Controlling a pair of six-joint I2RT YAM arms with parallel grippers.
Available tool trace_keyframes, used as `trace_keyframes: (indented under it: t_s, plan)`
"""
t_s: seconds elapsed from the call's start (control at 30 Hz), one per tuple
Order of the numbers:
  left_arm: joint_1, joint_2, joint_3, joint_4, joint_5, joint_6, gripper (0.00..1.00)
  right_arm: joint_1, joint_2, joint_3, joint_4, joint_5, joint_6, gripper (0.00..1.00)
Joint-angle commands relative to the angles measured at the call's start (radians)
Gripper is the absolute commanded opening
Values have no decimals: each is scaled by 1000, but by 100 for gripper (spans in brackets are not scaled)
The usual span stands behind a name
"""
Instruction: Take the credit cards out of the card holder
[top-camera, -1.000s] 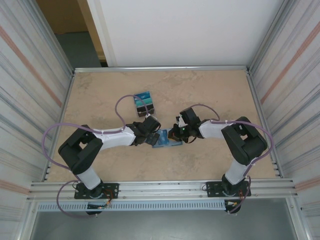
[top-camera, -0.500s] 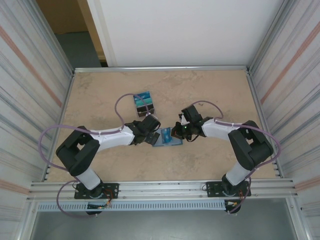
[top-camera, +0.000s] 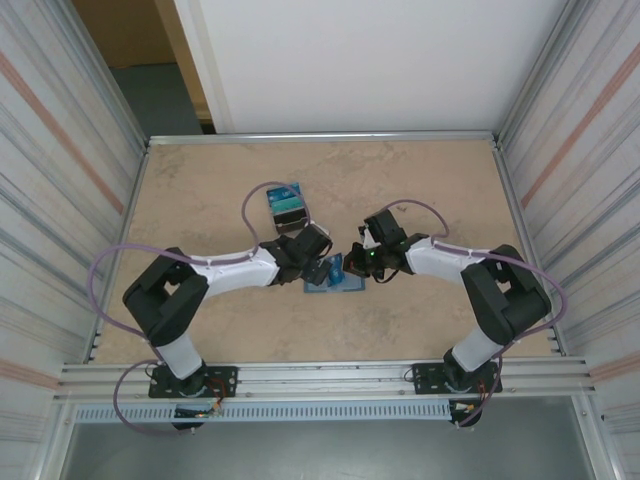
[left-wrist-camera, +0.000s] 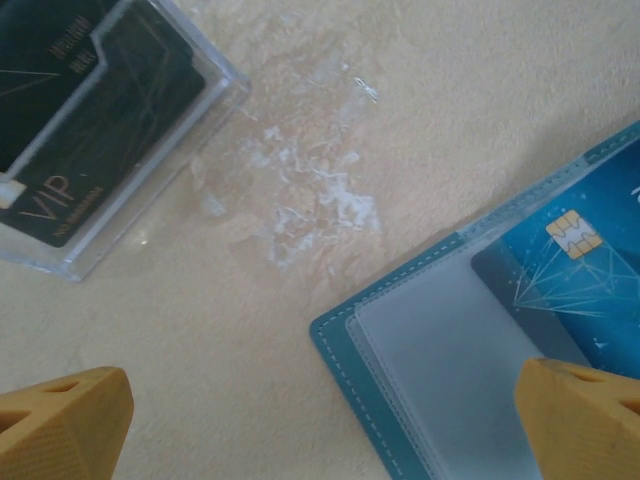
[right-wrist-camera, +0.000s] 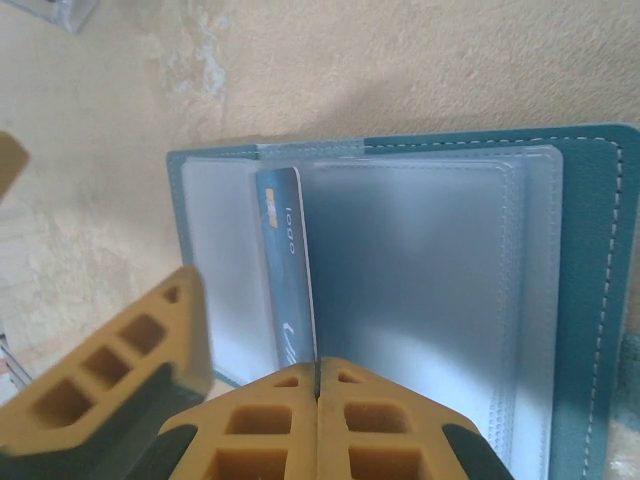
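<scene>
Your card holder (right-wrist-camera: 585, 300) lies open on the tan table (left-wrist-camera: 400, 110) between both arms. Its teal cover is edged with pale stitching, and its frosted sleeves face up. Your right claw (right-wrist-camera: 318, 385) is clenched on a blue credit card (right-wrist-camera: 288, 270), which stands on edge among the sleeves; its small pale lettering is too blurred to read. Your left claw (left-wrist-camera: 320, 425) is released, fingers wide apart, hovering over the holder's corner, near that same blue card (left-wrist-camera: 590, 280) with its gold chip. Nearby, a clear case (left-wrist-camera: 140, 210) holds a dark card (left-wrist-camera: 110, 90) marked "VIP".
</scene>
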Motion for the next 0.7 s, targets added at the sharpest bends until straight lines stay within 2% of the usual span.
trace_keyframes:
  t_s: [0.0, 0.27, 0.37, 0.43, 0.67]
  plan:
    - [-5, 24, 30, 9, -1, 26, 99, -4, -47, 1, -32, 32, -17, 0]
    - [-8, 53, 30, 1, 1, 17, 99, -4, -52, -36, 40, -12, 9, 1]
    - [-9, 53, 22, 0, 5, 12, 99, -1, -42, -52, 99, -49, 30, 15]
    - [-11, 51, 16, 0, 7, 9, 99, 5, -34, -52, 112, -48, 31, 19]
    - [-15, 41, 2, -3, 7, -5, 99, 33, 17, -31, 126, -34, 29, 15]
